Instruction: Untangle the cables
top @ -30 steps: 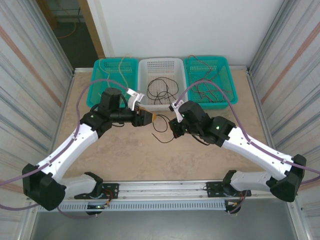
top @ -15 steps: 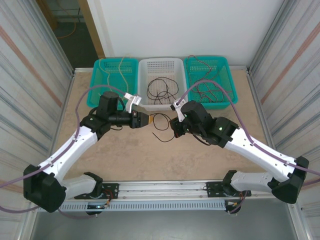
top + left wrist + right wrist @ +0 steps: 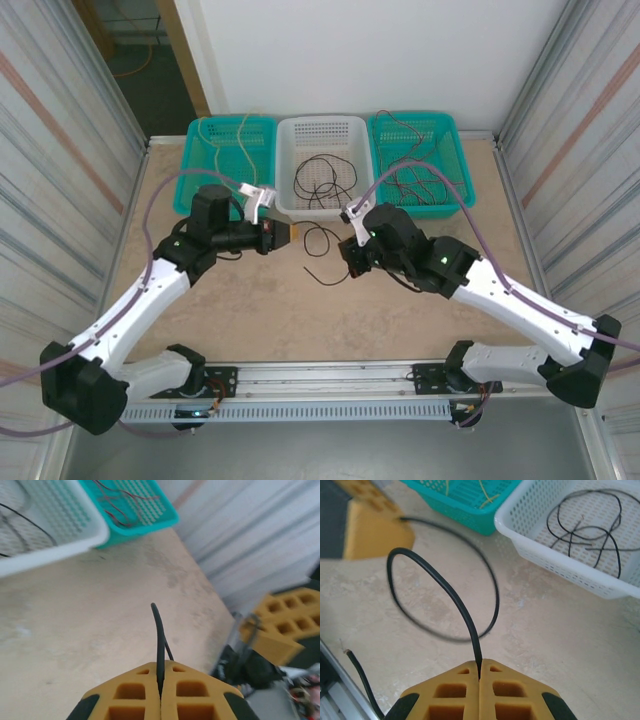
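Note:
One black cable (image 3: 318, 246) hangs curled in the air between my two grippers, in front of the white basket (image 3: 322, 121). My left gripper (image 3: 289, 232) is shut on one part of it; in the left wrist view the black cable (image 3: 159, 630) sticks up from between the closed yellow pads (image 3: 190, 687). My right gripper (image 3: 346, 263) is shut on another part. There the black cable (image 3: 447, 592) arcs up from the closed fingertips and loops round in the air, its loose end (image 3: 360, 672) at lower left. More black cables (image 3: 322, 180) rest in the white basket.
Three baskets stand along the far edge: a teal basket (image 3: 232, 121) with yellowish cables (image 3: 243, 135), the white one, and a teal basket (image 3: 415, 117) with red cables (image 3: 422, 178). Corrugated walls close both sides. Lavender hoses arc over both arms.
My left gripper has closed on the black cable and moved only slightly to the left. The right gripper has stayed almost still, holding its part.

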Motion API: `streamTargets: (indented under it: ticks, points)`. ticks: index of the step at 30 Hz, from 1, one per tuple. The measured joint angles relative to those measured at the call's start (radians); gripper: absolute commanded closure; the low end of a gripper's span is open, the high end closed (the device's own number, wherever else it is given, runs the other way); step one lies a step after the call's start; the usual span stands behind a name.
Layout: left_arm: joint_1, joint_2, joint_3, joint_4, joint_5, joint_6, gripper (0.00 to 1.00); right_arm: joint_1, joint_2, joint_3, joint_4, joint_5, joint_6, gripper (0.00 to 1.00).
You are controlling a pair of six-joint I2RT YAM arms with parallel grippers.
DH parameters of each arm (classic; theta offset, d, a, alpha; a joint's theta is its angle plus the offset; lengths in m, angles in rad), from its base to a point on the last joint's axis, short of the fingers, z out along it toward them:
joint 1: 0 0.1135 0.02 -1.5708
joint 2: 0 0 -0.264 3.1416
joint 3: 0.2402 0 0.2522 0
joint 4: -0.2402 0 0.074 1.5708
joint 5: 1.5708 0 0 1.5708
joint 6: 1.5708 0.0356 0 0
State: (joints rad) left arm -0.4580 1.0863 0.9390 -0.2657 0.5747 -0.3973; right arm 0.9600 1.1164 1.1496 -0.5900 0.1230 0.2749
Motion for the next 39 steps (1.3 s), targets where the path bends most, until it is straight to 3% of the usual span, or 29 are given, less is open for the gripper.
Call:
streamTargets:
  ticks: [1, 2, 4, 6, 11, 19, 27, 32, 39]
  points:
    - [0.000, -0.021, 0.009, -0.016, -0.077, 0.005, 1.00, 0.013, -0.019, -0.007, 0.005, 0.008, -0.006, 0.56]
    - [0.000, -0.043, 0.017, -0.026, -0.141, 0.010, 1.00, 0.021, -0.035, -0.014, 0.006, 0.012, -0.010, 0.49]
    - [0.001, -0.101, 0.029, -0.023, -0.251, 0.027, 1.00, 0.027, -0.075, -0.031, 0.006, 0.021, -0.019, 0.42]
    - [0.000, -0.144, 0.042, -0.005, -0.289, 0.046, 1.00, 0.013, -0.100, -0.036, 0.006, 0.026, -0.021, 0.38]
    - [-0.042, -0.166, 0.110, 0.068, -0.259, 0.116, 1.00, -0.095, -0.111, -0.028, 0.032, -0.041, -0.009, 0.31]
    - [-0.057, -0.123, 0.191, 0.152, -0.124, 0.135, 1.00, -0.238, -0.006, 0.128, 0.167, -0.297, 0.045, 0.21]
    - [-0.057, -0.056, 0.241, 0.255, -0.040, 0.055, 1.00, -0.240, 0.079, 0.167, 0.340, -0.494, 0.111, 0.28]
    - [-0.057, -0.034, 0.267, 0.304, -0.012, 0.009, 1.00, -0.226, 0.113, 0.119, 0.389, -0.512, 0.155, 0.47]
    - [-0.057, -0.003, 0.295, 0.356, 0.005, -0.032, 1.00, -0.220, 0.148, 0.072, 0.407, -0.520, 0.192, 0.55]
